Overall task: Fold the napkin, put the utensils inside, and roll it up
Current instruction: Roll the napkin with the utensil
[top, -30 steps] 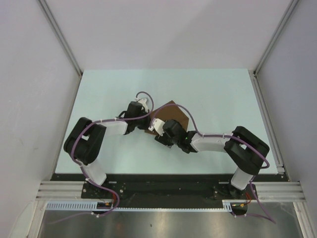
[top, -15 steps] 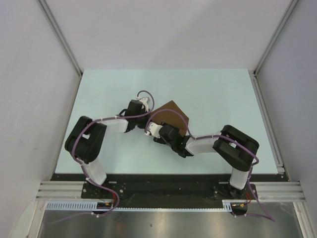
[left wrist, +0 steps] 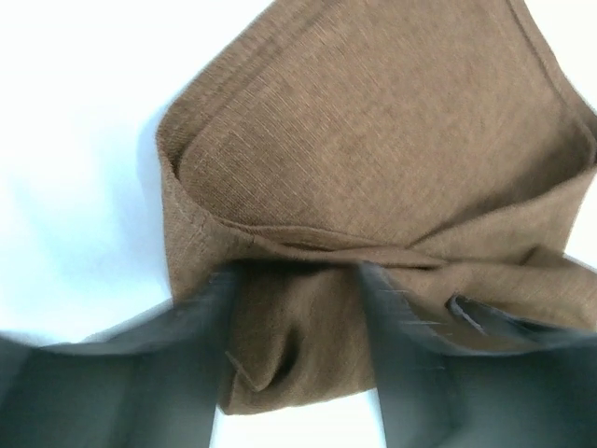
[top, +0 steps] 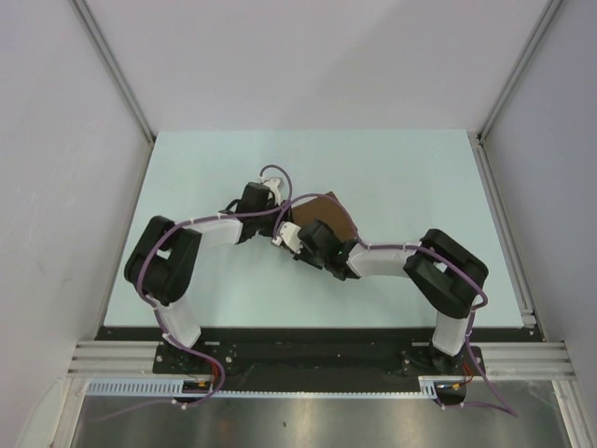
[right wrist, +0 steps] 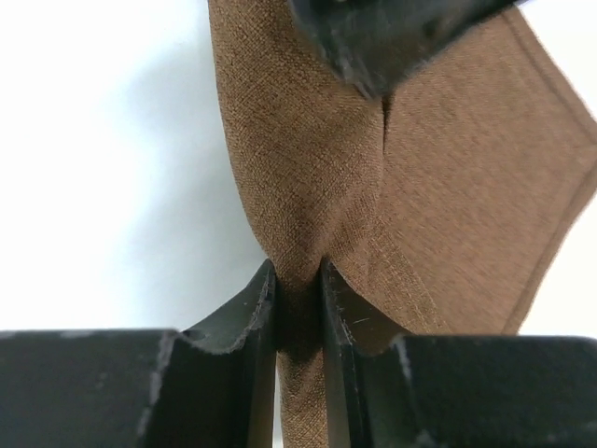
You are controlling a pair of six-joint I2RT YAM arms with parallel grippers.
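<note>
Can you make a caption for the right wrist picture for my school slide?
The right gripper pinches a fold of the soft brown cloth napkin over the pale table.

Pale mint table (top: 410,177), plain grey-white walls (top: 308,56), aluminium corner posts (top: 115,75), bright even light

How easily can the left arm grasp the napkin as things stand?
Probably yes, easily: the left claw is open, with a bunched fold of the napkin between its fingers; nothing blocks it.
</note>
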